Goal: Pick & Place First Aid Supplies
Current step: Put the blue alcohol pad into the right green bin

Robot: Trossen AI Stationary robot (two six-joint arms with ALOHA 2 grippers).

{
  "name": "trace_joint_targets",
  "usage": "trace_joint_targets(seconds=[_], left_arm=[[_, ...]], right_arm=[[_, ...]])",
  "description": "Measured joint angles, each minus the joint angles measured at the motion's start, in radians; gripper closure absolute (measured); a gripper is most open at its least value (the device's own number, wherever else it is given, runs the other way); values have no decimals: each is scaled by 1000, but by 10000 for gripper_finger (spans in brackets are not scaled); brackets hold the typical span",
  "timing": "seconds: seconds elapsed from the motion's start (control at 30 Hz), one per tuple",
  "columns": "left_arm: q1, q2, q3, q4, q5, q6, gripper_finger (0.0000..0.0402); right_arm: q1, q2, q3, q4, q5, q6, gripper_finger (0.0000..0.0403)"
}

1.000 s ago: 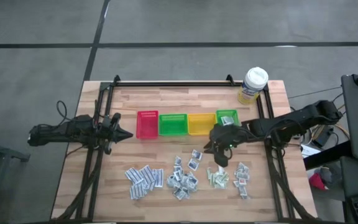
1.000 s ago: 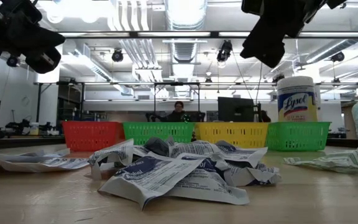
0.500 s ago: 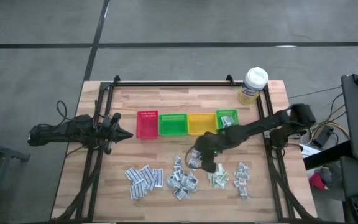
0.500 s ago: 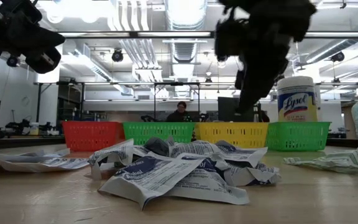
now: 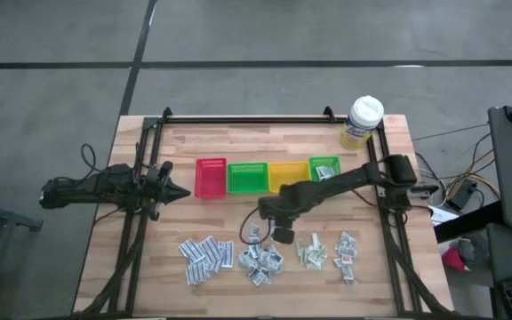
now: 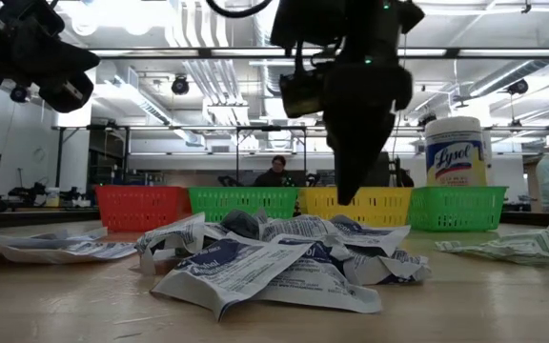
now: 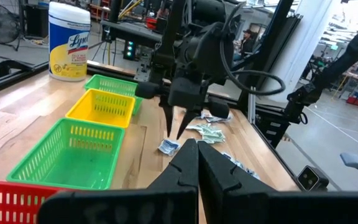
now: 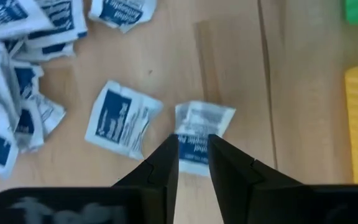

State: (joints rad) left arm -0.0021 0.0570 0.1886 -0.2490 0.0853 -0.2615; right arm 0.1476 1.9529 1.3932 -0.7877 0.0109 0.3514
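Note:
The first aid supplies lie in flat heaps on the near half of the wooden table: white-blue sachets (image 5: 204,256), a mixed heap (image 5: 260,258), pale green ones (image 5: 311,253) and white-red ones (image 5: 347,249). My right gripper (image 8: 193,155) points down over the mixed heap's far edge, open by a narrow gap, and hovers clear of the table (image 6: 349,195). One white-blue sachet (image 8: 197,134) lies flat on the wood right under its fingertips, and another (image 8: 122,126) beside it. My left gripper (image 5: 178,191) waits shut and level at the left side, above the table.
Along the table's middle stand a red bin (image 5: 211,178), a green bin (image 5: 247,177), a yellow bin (image 5: 287,176) and a smaller green bin (image 5: 324,167). A yellow wipes tub (image 5: 363,122) stands at the far right corner. A black frame (image 5: 247,117) rims the work area. People show in the room behind.
My right gripper has swung from near the small green bin toward the table's left and near edge, sinking as it went. It has tipped from a slant to point almost straight down over the sachets. No sachet has moved.

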Motion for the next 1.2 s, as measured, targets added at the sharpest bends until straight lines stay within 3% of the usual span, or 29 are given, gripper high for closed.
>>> trace_joint_targets(seconds=[0.93, 1.2], left_arm=[[0, 0, 0, -5, 0, 0, 401], [0, 0, 0, -6, 0, 0, 401]], right_arm=[[-35, 84, -25, -38, 41, 85, 262], [-35, 99, -23, -37, 41, 87, 277]])
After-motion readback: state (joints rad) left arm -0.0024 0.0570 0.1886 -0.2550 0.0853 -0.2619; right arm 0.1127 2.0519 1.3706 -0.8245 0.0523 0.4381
